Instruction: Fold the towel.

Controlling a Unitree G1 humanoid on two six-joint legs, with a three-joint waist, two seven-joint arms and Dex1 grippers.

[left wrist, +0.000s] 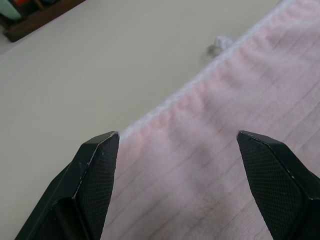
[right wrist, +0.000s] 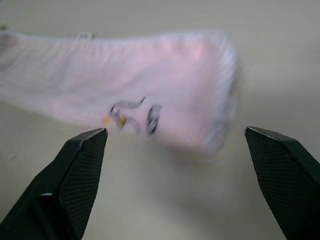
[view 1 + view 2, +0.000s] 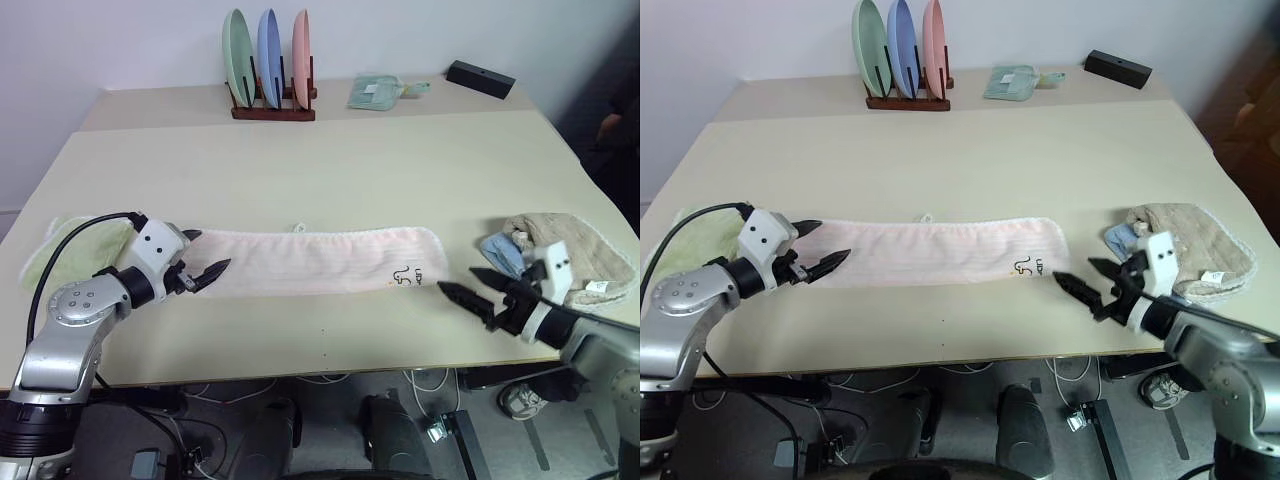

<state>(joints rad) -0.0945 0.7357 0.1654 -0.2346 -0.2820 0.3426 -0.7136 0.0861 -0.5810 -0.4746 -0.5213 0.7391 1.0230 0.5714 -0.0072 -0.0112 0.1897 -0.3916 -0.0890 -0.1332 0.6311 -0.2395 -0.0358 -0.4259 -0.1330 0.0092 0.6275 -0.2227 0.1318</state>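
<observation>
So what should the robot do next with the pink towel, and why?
Probably bring the open right gripper back to the towel's right end and pinch it. The towel lies as one long strip on the table, the left gripper over one end, the right gripper just off the other, nothing held.

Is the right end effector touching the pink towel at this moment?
Apart. In the left eye view the right end effector, fingers open, sits past the pink towel end, with bare table showing between them.
</observation>
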